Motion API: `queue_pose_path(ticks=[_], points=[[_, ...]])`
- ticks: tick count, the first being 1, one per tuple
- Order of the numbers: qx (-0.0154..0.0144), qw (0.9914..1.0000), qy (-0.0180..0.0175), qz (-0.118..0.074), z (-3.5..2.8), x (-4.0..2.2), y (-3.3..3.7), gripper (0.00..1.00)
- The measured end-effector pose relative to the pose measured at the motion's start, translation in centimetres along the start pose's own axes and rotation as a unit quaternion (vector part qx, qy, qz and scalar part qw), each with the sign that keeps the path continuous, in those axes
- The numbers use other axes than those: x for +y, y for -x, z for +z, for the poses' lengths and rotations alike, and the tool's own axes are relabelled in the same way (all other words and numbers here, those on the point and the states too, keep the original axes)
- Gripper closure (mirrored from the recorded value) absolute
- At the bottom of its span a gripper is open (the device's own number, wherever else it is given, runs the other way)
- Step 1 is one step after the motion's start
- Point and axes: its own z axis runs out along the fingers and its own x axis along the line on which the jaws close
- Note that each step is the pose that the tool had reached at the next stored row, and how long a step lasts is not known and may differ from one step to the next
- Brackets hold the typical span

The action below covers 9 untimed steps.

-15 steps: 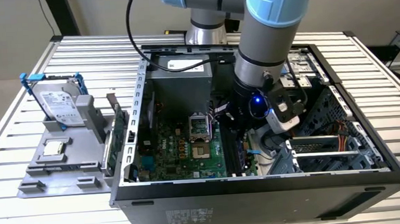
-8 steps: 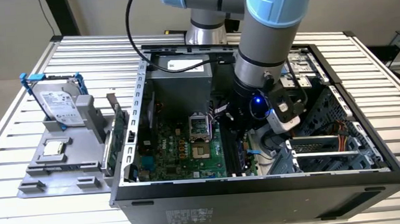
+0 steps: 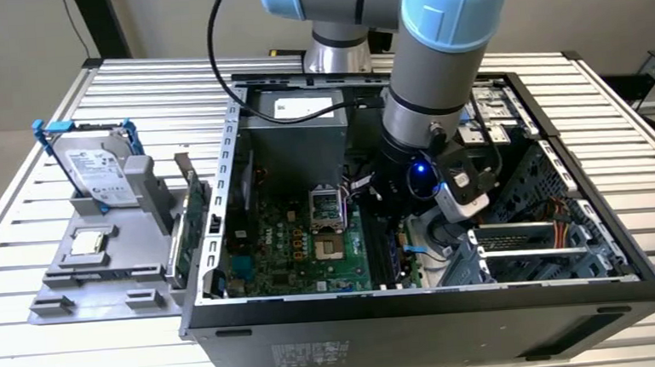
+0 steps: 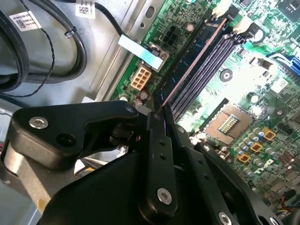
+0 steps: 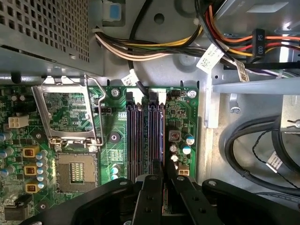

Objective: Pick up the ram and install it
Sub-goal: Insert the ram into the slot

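Observation:
My gripper (image 3: 404, 217) is down inside the open computer case (image 3: 426, 301), over the memory slots at the edge of the green motherboard (image 3: 297, 236). It is shut on the ram (image 4: 187, 63), a thin dark blue stick seen edge-on. In the second wrist view the ram runs from the black fingers (image 4: 159, 140) along the outermost black slot, to the white latches (image 4: 220, 9) at its far end. In the first wrist view the ram (image 5: 163, 140) stands between the fingertips, in line with that slot. Whether it is fully seated is hidden.
The empty slots (image 5: 138, 140) and the open CPU socket (image 5: 75, 171) lie beside the ram. Bundled power cables (image 5: 154, 47) and thick black cables (image 4: 42, 51) crowd the case wall. Outside, on the exterior view's left, a hard drive (image 3: 99, 168) and a green card (image 3: 193, 213) stand on a grey holder.

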Motion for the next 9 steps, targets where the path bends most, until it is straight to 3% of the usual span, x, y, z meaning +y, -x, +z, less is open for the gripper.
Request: queue_pose_path(ticks=[6, 7, 9], points=[[-0.0001, 1.00000, 0.0005, 0.000, 0.13, 0.01, 0.00, 1.00], [-0.0006, 1.00000, 0.0024, 0.000, 0.29, 0.04, 0.01, 0.00], [-0.0002, 1.00000, 0.0009, 0.000, 0.20, 0.03, 0.00, 0.00]])
